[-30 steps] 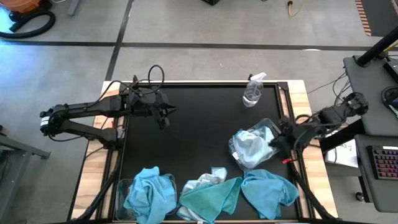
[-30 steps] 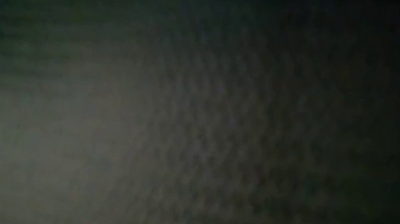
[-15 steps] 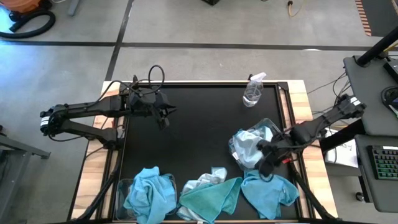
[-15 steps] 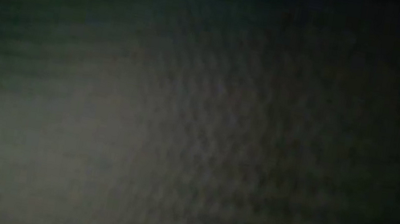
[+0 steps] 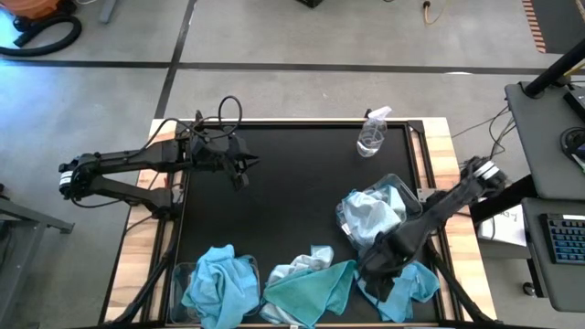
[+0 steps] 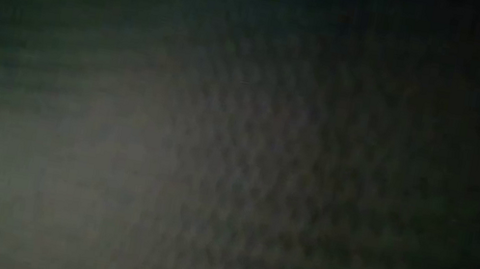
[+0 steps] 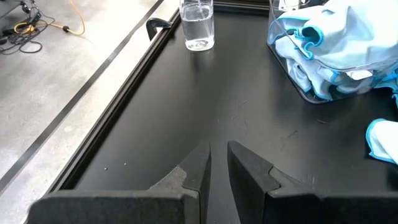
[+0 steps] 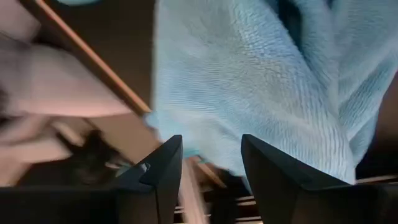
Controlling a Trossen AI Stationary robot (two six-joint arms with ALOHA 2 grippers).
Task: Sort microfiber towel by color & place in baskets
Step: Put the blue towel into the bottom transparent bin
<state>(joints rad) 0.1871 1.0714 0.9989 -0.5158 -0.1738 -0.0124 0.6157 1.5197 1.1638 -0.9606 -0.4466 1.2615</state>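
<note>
spray bottle [image 5: 372, 134]: upright, far table edge | keyboard [image 5: 569, 239]: right desk

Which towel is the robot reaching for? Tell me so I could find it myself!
Look at the black table and follow its near edge to the right-hand corner. A bright sky-blue towel lies there, loosely crumpled, just below the clear basket of pale cloths. It is the only one with the right hand open just over it, and it is bluer than the teal towel beside it.
</note>
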